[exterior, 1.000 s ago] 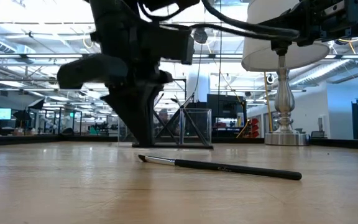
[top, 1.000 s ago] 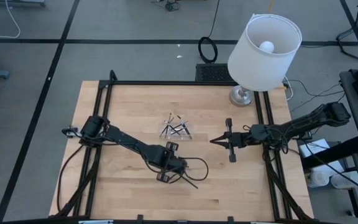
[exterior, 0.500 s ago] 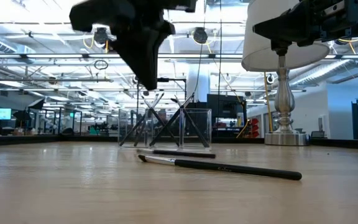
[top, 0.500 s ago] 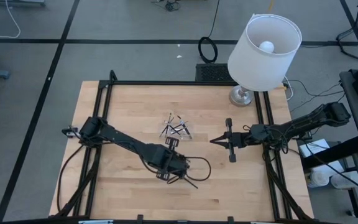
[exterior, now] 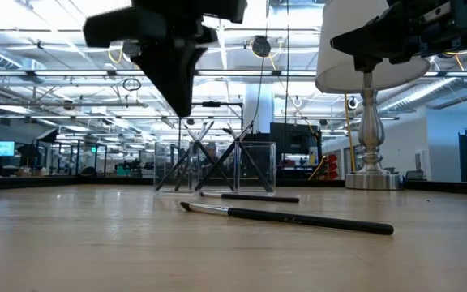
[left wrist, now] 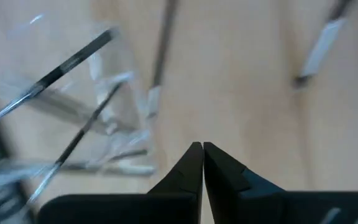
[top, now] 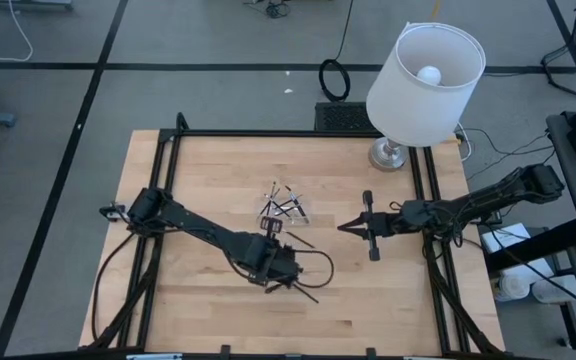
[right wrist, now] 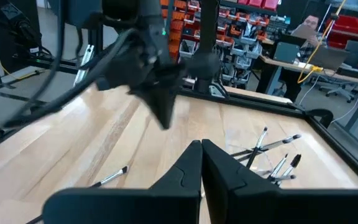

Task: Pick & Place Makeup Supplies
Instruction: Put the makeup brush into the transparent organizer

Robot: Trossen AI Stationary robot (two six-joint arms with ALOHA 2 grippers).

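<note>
A small clear tray near the table's middle holds several thin dark sticks leaning crossed. One more dark stick lies flat on the table just near-right of the tray. A longer brush with a pale section lies nearer the front edge. My left gripper hangs shut above the table, pointing steeply down, near-left of the tray, with nothing between its fingers. My right gripper waits shut and level, right of the tray.
A table lamp with a white shade stands at the far right corner on its silver foot. A black cable loop trails by my left wrist. Black frame rails run along the table's far and side edges.
My left gripper has risen from the table surface to well above it and tipped more steeply down. A thin dark stick that did not show before now lies on the table beside the tray; it has shifted a little toward the right edge.
</note>
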